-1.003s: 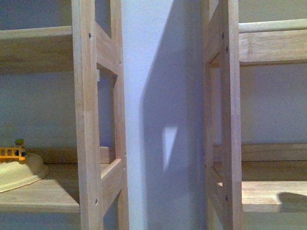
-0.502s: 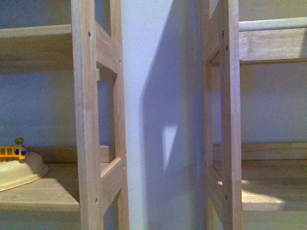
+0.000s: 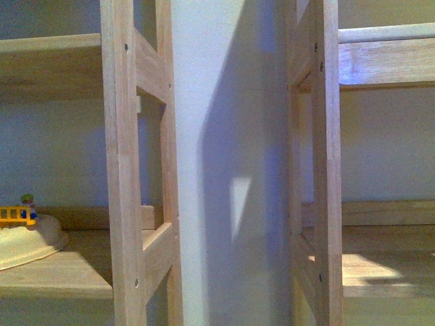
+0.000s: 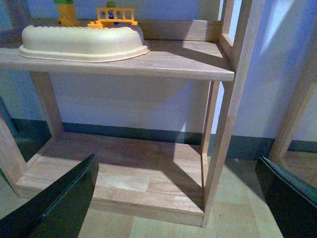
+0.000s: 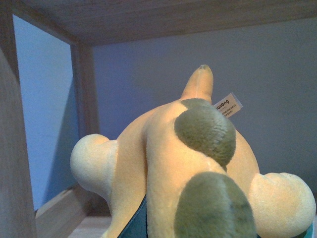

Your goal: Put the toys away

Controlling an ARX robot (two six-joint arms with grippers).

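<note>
The orange-yellow plush animal (image 5: 168,168) with olive-green patches and a small white tag fills the right wrist view. My right gripper is shut on it; only a sliver of dark finger (image 5: 133,225) shows under the plush. It is held inside a wooden shelf bay, below a shelf board and in front of a blue wall. My left gripper (image 4: 178,198) is open and empty, its dark fingers (image 4: 54,203) spread wide above the floor before the left shelf's bottom board. Neither gripper nor the plush shows in the front view.
A cream tray (image 4: 81,42) with small yellow plastic toys (image 4: 116,15) sits on the left shelf's middle board; the tray also shows in the front view (image 3: 27,244). Wooden shelf uprights (image 3: 136,170) flank a blue wall gap. The right shelf board (image 3: 387,272) is lit.
In the front view the dark shadow on the right shelf board has changed shape and cuts into the bright patch of light there. The tray and shelves have not moved.
</note>
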